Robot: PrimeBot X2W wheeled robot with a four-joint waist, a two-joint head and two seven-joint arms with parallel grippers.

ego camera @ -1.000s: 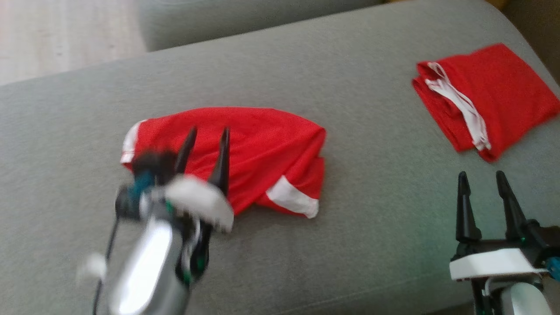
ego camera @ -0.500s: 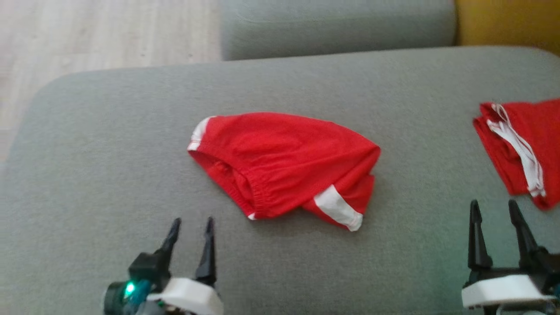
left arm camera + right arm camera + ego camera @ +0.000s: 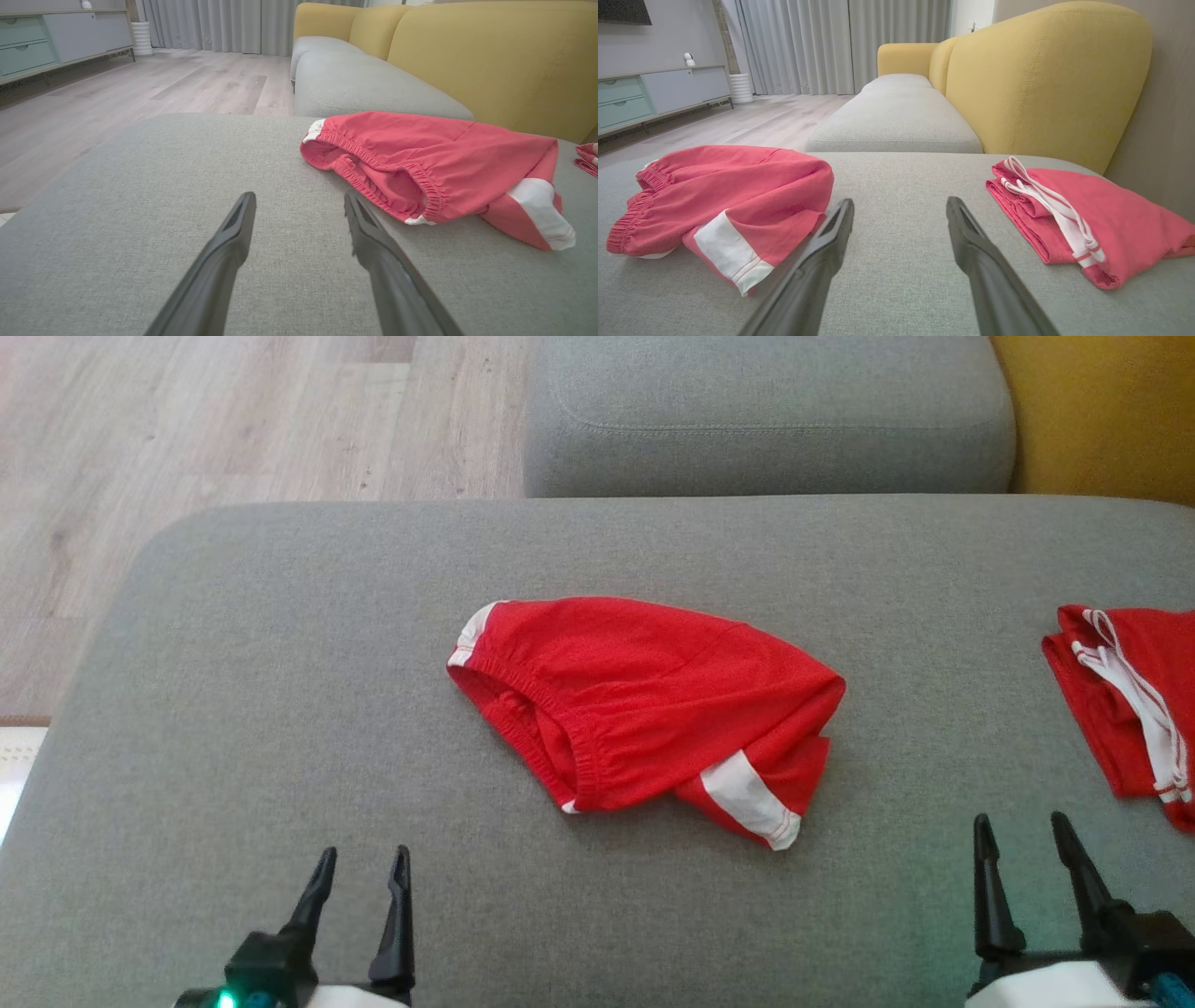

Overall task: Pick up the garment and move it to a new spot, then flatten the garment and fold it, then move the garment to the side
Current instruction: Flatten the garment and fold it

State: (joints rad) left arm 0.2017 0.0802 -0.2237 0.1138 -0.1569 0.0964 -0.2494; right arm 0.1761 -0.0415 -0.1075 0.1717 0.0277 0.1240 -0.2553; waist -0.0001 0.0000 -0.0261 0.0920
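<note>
The left end effector (image 3: 364, 851) has drawn back off the garment (image 3: 653, 691) — now behind and left of it — wide and empty like the right end effector (image 3: 1019, 819); flattening looks next

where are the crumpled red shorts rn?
Head view: the crumpled red shorts lie mid-cushion on the grey seat, ahead of and between the left pincer and right pincer, touching neither; the folded red garment sits apart at the far right.

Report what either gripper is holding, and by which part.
Nothing is held. The left gripper and right gripper both have open, empty jaws over the grey fabric cushion, apart from the crumpled red shorts with white trim.
</note>
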